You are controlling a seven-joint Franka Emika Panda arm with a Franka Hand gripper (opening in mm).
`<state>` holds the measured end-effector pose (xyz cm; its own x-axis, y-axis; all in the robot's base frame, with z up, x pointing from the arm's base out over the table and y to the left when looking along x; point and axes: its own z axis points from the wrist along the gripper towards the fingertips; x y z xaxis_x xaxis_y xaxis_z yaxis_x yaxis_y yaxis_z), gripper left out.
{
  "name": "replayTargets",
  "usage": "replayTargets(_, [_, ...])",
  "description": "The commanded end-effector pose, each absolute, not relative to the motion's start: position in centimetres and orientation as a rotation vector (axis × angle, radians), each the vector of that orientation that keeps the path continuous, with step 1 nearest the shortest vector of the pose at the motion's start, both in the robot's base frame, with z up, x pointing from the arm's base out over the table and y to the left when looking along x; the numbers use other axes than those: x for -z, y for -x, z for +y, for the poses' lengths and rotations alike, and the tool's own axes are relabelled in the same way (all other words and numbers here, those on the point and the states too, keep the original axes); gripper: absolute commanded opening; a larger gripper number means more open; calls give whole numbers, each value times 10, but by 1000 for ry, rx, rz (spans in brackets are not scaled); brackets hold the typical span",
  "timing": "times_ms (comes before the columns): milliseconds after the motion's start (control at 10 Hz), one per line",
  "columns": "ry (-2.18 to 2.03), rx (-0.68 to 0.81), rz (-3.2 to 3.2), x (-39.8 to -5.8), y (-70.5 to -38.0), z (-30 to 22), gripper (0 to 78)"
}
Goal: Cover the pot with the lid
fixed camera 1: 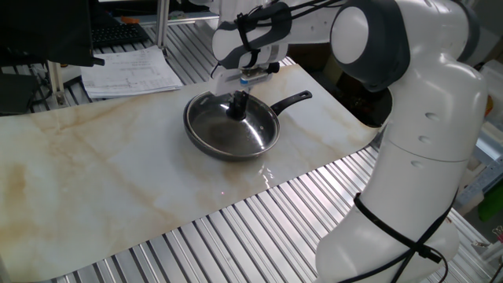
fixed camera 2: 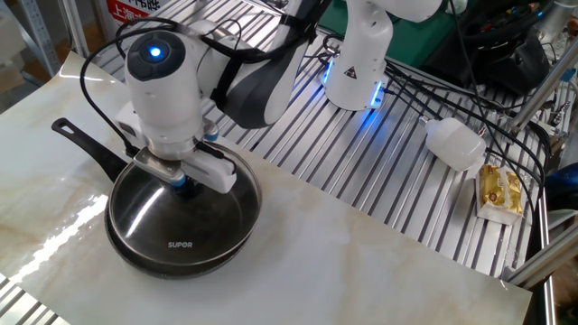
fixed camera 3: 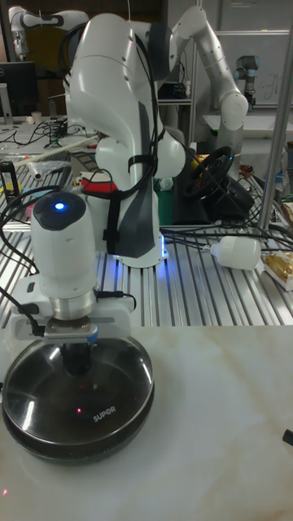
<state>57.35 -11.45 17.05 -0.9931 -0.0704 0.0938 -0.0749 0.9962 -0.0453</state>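
Note:
The pot (fixed camera 1: 206,135) is a shallow black pan on the marble board, its long handle (fixed camera 1: 292,100) pointing right. The clear glass lid (fixed camera 2: 217,212) lies level on the pot's rim and covers it; its metal edge also shows in the tall fixed view (fixed camera 3: 122,423). My gripper (fixed camera 1: 240,88) hangs straight over the lid's black centre knob (fixed camera 1: 235,108), fingertips beside the knob. The jaws are closed on the knob. In the tall fixed view the hand (fixed camera 3: 72,326) hides most of the knob.
Papers (fixed camera 1: 130,72) lie at the board's far left edge. Ribbed metal table (fixed camera 1: 236,236) surrounds the marble board. A white bottle (fixed camera 2: 454,143) and a yellow packet (fixed camera 2: 498,191) lie on the ribs off to the right, amid cables. A second robot base (fixed camera 2: 359,63) stands behind.

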Motion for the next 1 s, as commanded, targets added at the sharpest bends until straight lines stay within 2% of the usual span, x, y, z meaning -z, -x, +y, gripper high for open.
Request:
replayTargets(100, [-116, -71, -3059, -174, -580, -117, 12])
replayTargets(1000, [-116, -49, -3062, -172, -587, -119, 12])
